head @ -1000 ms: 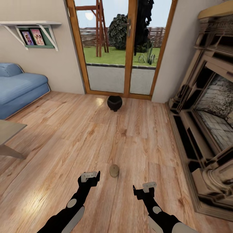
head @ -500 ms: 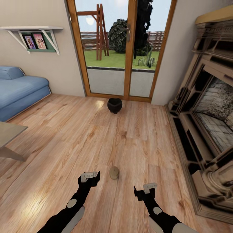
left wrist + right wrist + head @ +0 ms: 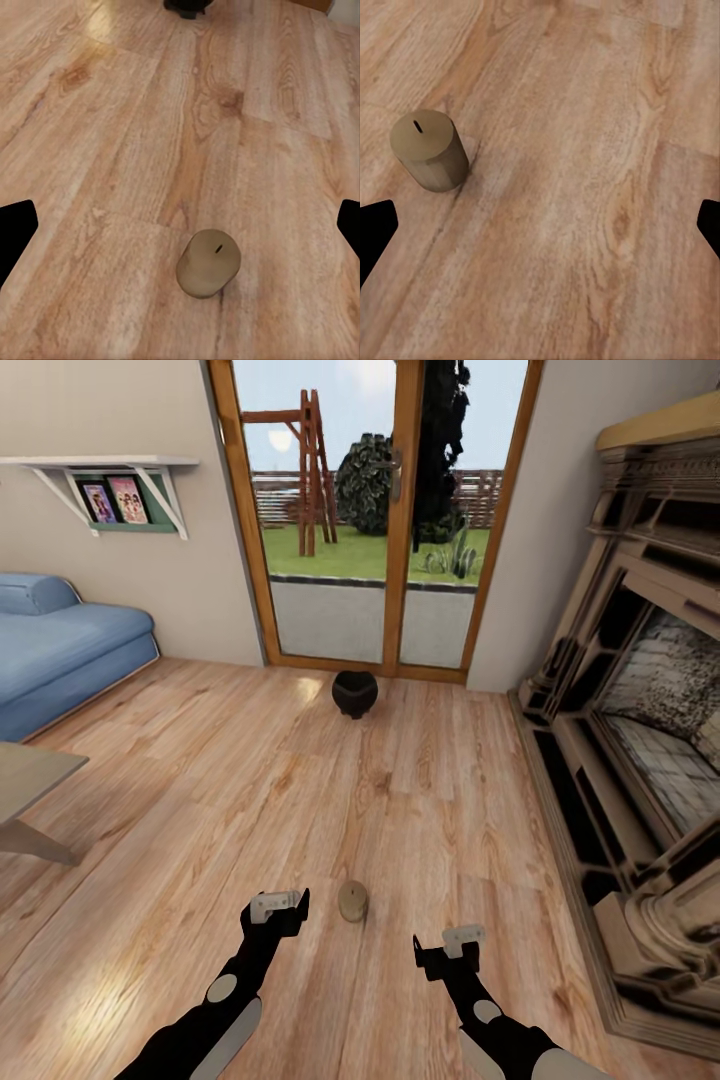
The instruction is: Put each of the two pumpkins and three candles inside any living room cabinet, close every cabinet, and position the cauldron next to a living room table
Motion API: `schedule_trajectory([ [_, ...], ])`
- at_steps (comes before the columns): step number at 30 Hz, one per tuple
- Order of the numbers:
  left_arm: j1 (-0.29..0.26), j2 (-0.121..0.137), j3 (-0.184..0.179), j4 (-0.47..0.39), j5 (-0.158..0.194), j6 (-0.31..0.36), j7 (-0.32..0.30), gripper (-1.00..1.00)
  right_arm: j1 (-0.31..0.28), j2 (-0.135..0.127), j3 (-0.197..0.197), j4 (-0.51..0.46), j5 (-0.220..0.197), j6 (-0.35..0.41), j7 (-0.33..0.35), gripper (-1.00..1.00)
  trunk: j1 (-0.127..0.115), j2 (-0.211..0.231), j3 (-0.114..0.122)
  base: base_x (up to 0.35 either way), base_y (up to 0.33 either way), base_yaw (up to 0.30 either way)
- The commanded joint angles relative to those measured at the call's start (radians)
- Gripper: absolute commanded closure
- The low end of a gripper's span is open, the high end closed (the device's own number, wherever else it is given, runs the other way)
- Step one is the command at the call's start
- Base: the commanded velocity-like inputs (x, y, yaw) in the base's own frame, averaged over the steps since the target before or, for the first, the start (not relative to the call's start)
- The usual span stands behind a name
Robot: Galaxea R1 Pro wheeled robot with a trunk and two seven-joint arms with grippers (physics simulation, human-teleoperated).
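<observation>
Item: one candle (image 3: 352, 901), short tan cylinder with a dark wick slot in its flat top, standing upright on the wooden floor (image 3: 200, 780) between and just ahead of both arms. Left hand (image 3: 278, 909) near it on one side, released, fingers spread with nothing between them; right hand (image 3: 449, 946) a little farther off, likewise released and empty. Candle seen again from the left wrist (image 3: 208, 263) and the right wrist (image 3: 429, 149), upright in both. Handling, by judgement: light, rigid, smooth-sided and probably a bit slick; best taken across the round side wall at mid-height with the fingers straddling it, not by the top (a squeeze near the rim could tip or roll it). Item: cauldron (image 3: 354, 693), black, round, on the floor in front of the glass doors (image 3: 390, 510), well apart from the candle. Item: the table (image 3: 25, 775), a pale corner showing at the left edge. Also present: blue sofa (image 3: 70, 650), wall shelf (image 3: 110, 465), carved fireplace (image 3: 640, 690). Cabinet and pumpkins not catalogued here
</observation>
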Motion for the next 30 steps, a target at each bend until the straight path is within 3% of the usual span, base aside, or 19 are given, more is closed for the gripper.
schedule_trajectory([
  [1, 0.000, 0.000, 0.000, 0.000, 0.000, 0.000, 0.000, -1.00, 0.000, 0.000, 0.000, 0.000, 0.000, 0.000, 0.000, -1.00, 0.000, 0.000, 0.002, 0.000, 0.000, 0.000],
  [30, 0.000, 0.000, 0.000, 0.005, 0.000, 0.000, 0.000, -1.00, 0.000, -0.001, 0.000, 0.000, 0.000, 0.000, 0.000, -1.00, 0.000, 0.000, 0.048, 0.000, 0.000, 0.000],
])
